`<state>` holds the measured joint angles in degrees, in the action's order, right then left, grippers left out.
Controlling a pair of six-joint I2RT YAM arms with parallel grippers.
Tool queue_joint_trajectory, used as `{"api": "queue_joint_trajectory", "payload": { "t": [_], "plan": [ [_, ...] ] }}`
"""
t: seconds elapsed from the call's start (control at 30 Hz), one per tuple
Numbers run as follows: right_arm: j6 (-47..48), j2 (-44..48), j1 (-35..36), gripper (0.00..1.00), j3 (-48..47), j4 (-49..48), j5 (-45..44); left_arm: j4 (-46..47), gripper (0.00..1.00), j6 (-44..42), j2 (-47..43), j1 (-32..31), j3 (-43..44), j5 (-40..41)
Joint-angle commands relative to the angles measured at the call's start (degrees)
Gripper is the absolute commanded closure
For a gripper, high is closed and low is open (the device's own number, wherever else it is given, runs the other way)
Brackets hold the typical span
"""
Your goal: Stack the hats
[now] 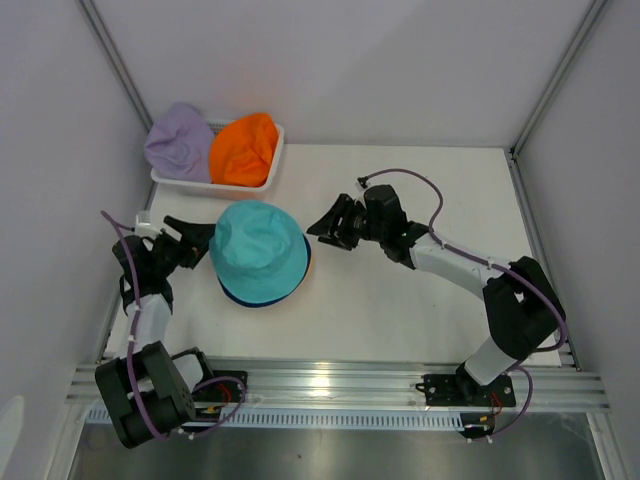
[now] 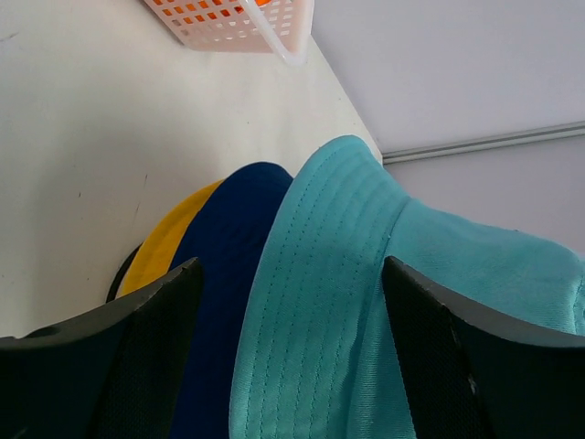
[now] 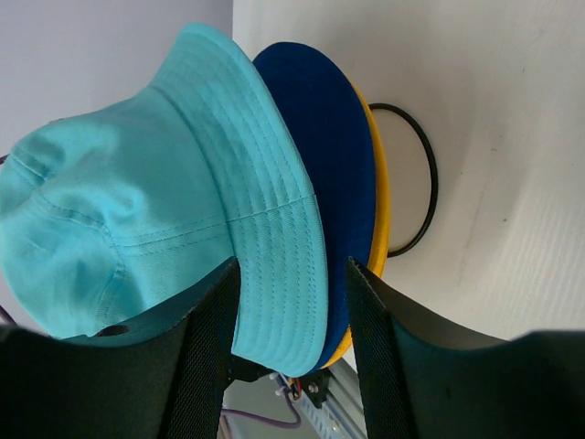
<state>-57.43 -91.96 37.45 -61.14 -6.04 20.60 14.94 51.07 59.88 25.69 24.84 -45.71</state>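
A teal hat (image 1: 258, 248) tops a stack on the left part of the table, with a navy hat (image 3: 324, 137) and a yellow hat (image 3: 377, 197) under it. My left gripper (image 1: 196, 240) is at the stack's left edge, open wide; the teal brim (image 2: 311, 302) and navy brim (image 2: 224, 274) lie between its fingers (image 2: 151, 352). My right gripper (image 1: 318, 230) is at the stack's right edge, open, its fingers (image 3: 210, 352) straddling the brims without pressing them. A lavender hat (image 1: 178, 142) and an orange hat (image 1: 245, 150) lie in the basket.
The white mesh basket (image 1: 268, 178) stands at the back left, its corner showing in the left wrist view (image 2: 274, 37). A black wire ring (image 3: 431, 178) of the stand lies under the stack. Walls close in the table on three sides.
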Motion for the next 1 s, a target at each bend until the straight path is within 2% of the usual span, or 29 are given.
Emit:
{"api": "queue_joint_trajectory", "payload": {
  "t": [0.0, 0.03, 0.13, 0.17, 0.33, 0.5, 0.53, 0.8, 0.97],
  "plan": [
    [-0.8, -1.0, 0.7, 0.47, -1.2, -3.0, -0.7, 5.8, 0.19, 1.5, -0.1, 0.6, -1.2, -1.8],
    [-0.8, -1.3, 1.0, 0.47, -1.2, -3.3, -0.6, 6.4, 0.20, 1.8, 0.0, 0.6, -1.2, -2.0],
    [-1.3, -2.2, 1.1, 0.47, -1.1, -4.1, 0.0, 9.0, 0.30, 3.4, 0.4, 0.6, -2.1, -2.7],
    [-1.5, -2.3, 1.5, 0.47, -1.0, -4.3, 0.1, 9.1, 0.37, 3.7, 0.4, 0.6, -2.3, -2.9],
    [-1.6, -3.9, 2.2, 0.46, -1.1, -5.2, 0.6, 6.9, 0.55, 2.5, 0.1, 0.6, -2.3, -2.2],
    [-2.4, -5.4, 2.4, 0.44, -1.3, -5.1, 2.0, 6.3, 0.89, 2.2, 0.9, 0.6, -2.9, -1.5],
    [-2.3, -5.4, 2.4, 0.44, -1.1, -4.9, 2.0, 6.3, 0.99, 2.4, 1.0, 0.6, -3.0, -1.0],
    [-2.7, -1.9, 2.5, 0.35, 2.6, -5.3, 1.3, 6.0, 0.99, 2.8, -1.2, 0.6, -5.0, 1.8],
    [-6.3, -0.5, 3.1, 0.35, 6.0, -10.0, 1.2, 0.4, 0.99, 1.2, -8.5, 0.6, -7.3, 6.5]
  ]
}}
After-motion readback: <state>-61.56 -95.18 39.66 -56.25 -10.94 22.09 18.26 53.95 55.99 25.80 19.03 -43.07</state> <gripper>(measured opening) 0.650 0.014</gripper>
